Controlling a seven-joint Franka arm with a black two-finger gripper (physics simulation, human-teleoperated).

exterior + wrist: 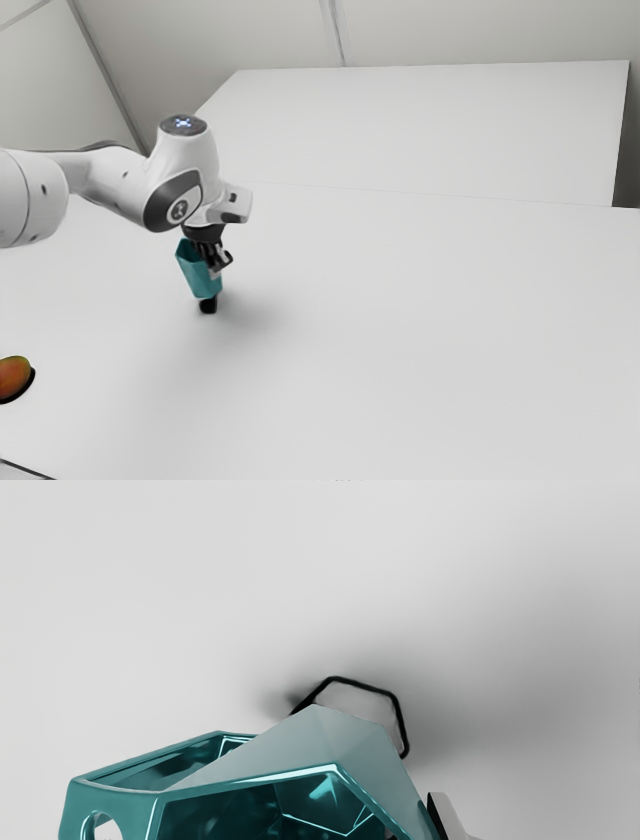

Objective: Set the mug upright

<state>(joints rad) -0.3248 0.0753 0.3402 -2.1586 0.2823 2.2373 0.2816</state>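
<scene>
Fingers (pixel 228 259), exterior view: nearly closed, pinching one wall of the mug (pixel 194 268)
Mug, exterior view: near nine o'clock from centre, tilted, long axis running from mouth at eleven to base at five
Fruit (pixel 14 377): on the table (pixel 400 350), eight o'clock from the mug
Mug, wrist view: mouth toward the camera, one fingertip just inside

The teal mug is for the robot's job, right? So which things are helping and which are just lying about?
For the job:
- mug, the thing to set upright, tilted now
- gripper, at the mug to turn it

Just lying about:
- orangey-red round thing, maybe a fruit
- dark-edged thing in the corner, too cut off to name
</scene>
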